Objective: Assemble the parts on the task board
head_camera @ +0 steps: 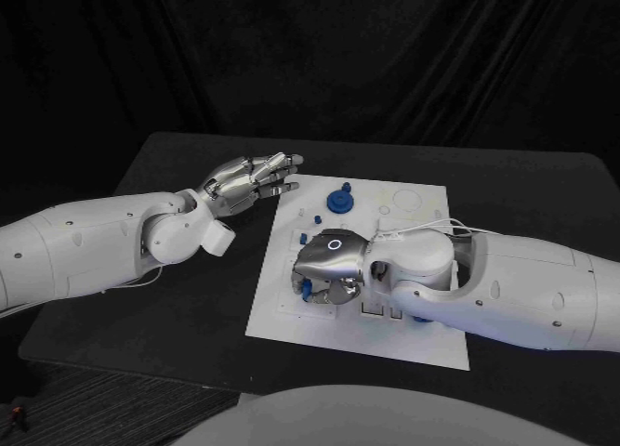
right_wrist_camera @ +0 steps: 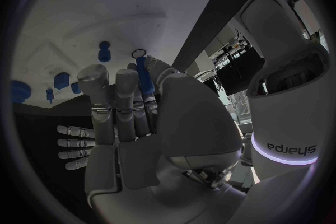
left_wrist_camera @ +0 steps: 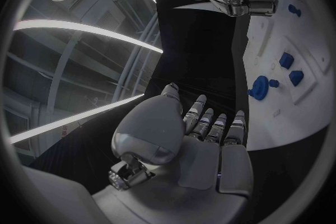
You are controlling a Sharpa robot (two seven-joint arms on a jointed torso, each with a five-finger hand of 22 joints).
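The white task board (head_camera: 417, 339) lies in the middle of the table. My right hand (head_camera: 331, 264) hangs over its left half with the fingers curled downward. In the right wrist view a slim blue peg (right_wrist_camera: 143, 77) sits pinched between the thumb and the fingers of that hand (right_wrist_camera: 133, 123). A round blue part (head_camera: 339, 198) stands at the board's far left, with small blue pieces (head_camera: 316, 216) beside it. My left hand (head_camera: 251, 177) hovers just off the board's far left corner, fingers straight and apart, holding nothing. The left wrist view shows its palm (left_wrist_camera: 199, 140) and, off to the right, the round blue part (left_wrist_camera: 259, 88).
The black table (head_camera: 163, 307) extends to the left of the board. Another blue piece (head_camera: 421, 319) lies close to my right forearm. The board's far right part carries white round recesses (head_camera: 407, 198). A dark curtain hangs behind the table.
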